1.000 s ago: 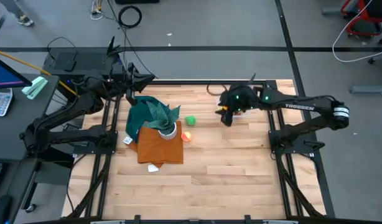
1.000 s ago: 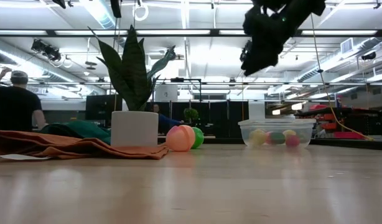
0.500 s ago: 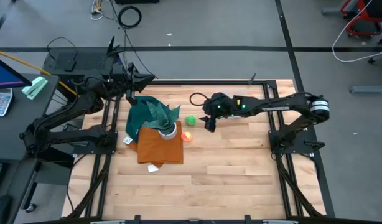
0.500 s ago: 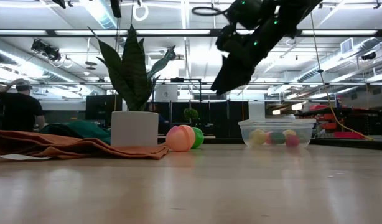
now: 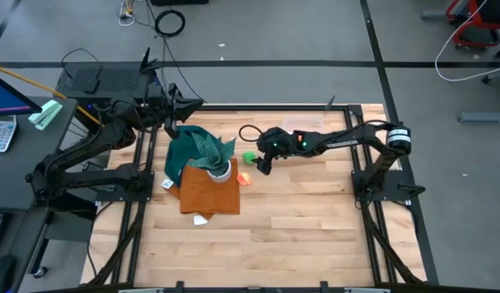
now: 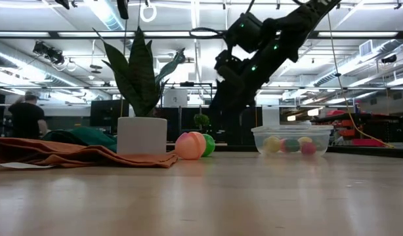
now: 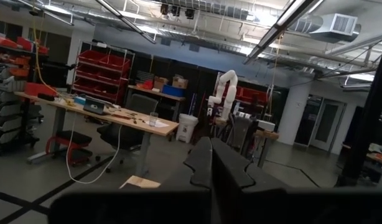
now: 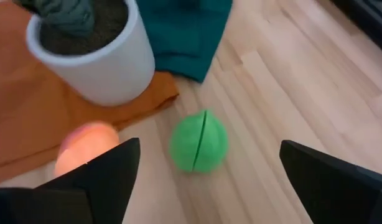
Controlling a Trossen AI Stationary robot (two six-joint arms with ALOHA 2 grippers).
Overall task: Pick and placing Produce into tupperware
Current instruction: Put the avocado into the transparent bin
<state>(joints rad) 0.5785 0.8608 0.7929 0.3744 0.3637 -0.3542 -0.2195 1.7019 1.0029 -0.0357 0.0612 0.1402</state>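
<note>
1. The orange cloth point(image 8: 29, 118) lies just beyond the right gripper point(image 8: 203, 180), partly under the white round plant pot point(image 8: 94, 62).
2. The clear plastic rectangular tupperware point(image 6: 292, 139), holding several small produce pieces, sits well behind that gripper.
3. The right gripper, fingers spread wide and released, hangs just above the green ball-shaped toy fruit point(image 8: 198, 141).
4. The orange-pink toy fruit point(image 8: 85, 146) lies beside the green one.
5. The left gripper point(image 7: 211, 168) waits clenched, well apart at the table's far corner.

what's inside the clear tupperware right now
In the tupperware, yellow, green and red produce show through the clear wall. An exact count is unclear; pieces overlap.
</note>
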